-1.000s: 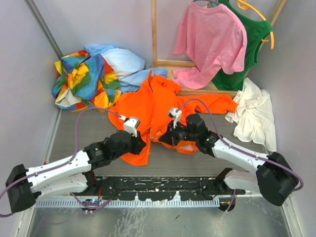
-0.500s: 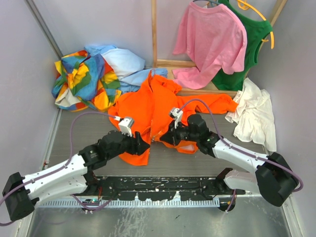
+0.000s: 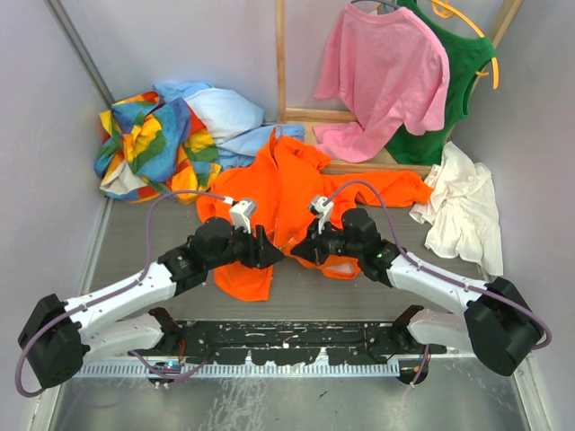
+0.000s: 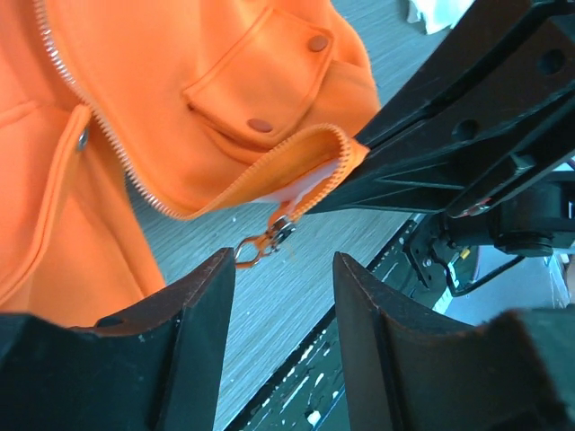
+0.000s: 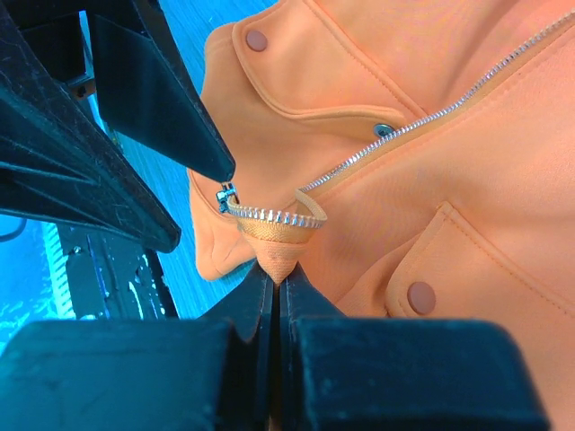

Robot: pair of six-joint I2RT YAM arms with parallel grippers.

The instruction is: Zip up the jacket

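left end effector (image 4: 283, 260): fingers (image 4: 202, 296) spread wide, holding nothing; the gap faces the bottom end of the zipper.
pull (image 4: 254, 244): small orange tab hanging from the metal slider (image 4: 282, 225). It is just ahead of the left end effector, roughly centred in the gap and a little toward its left finger; nothing touches it yet.
right end effector (image 5: 274, 268): fingers pressed together, pinching the hem corner (image 5: 275, 250) right at the zipper's end. It is nose to nose with the left end effector, close but apart.
step in hand: by my reading, the left end effector is to catch the pull while the right anchors the hem.
doing it well: advance a touch so the tab sits deep between the fingers, and close on the tab rather than the cloth. Line the grip up with the teeth (image 4: 99, 112) before drawing away from the right end effector. The right should hold the hem taut, or the cloth may bunch and jam the slider.
risk: the tab is small and dangling, and could slip aside as the fingers shut.
jacket (image 3: 289, 180): lies on the grey surface (image 3: 135, 242) and spreads beyond both end effectors, collar farthest. How far the zipper is engaged I cannot tell.
heap (image 3: 153, 144): other clothes, past the jacket on the left end effector's side.
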